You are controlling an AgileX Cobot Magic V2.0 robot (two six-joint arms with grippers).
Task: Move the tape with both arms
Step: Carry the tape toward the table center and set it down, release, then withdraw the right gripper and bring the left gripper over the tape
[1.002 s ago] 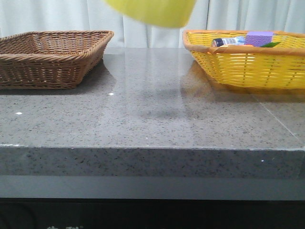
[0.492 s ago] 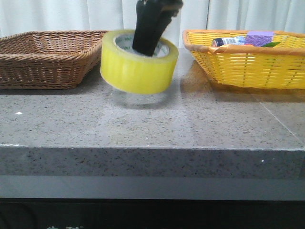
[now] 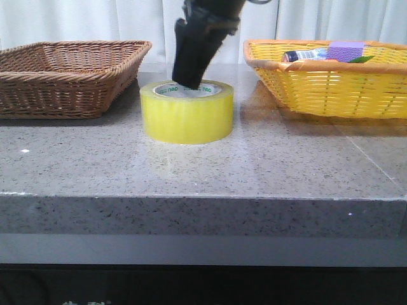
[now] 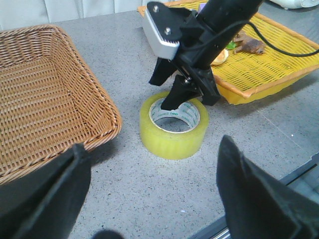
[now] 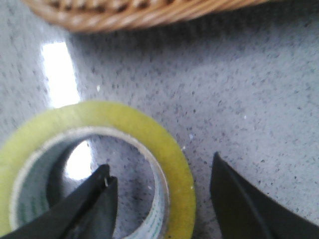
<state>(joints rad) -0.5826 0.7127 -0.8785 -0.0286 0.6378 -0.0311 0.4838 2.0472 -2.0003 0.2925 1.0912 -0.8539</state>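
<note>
The tape (image 3: pixel 186 119), a wide yellow roll with a pale core ring, lies flat on the grey table between the two baskets. My right gripper (image 3: pixel 189 81) hangs straight over it with its jaws open. One finger sits inside the core and the other outside the wall, with gaps on both sides, as the right wrist view (image 5: pixel 160 167) shows. The tape also shows in the left wrist view (image 4: pixel 169 137) and the right wrist view (image 5: pixel 174 149). My left gripper (image 4: pixel 152 149) is open and empty, back from the tape on the near side.
A brown wicker basket (image 3: pixel 70 79) stands at the back left, empty inside. A yellow basket (image 3: pixel 331 92) at the back right holds a purple block (image 3: pixel 345 51), a bottle (image 3: pixel 302 56) and other items. The table's front edge (image 3: pixel 203 198) runs across the view.
The right gripper has come down with the tape from above the view and set it flat on the table. Its jaws now stand apart from the roll's wall.
</note>
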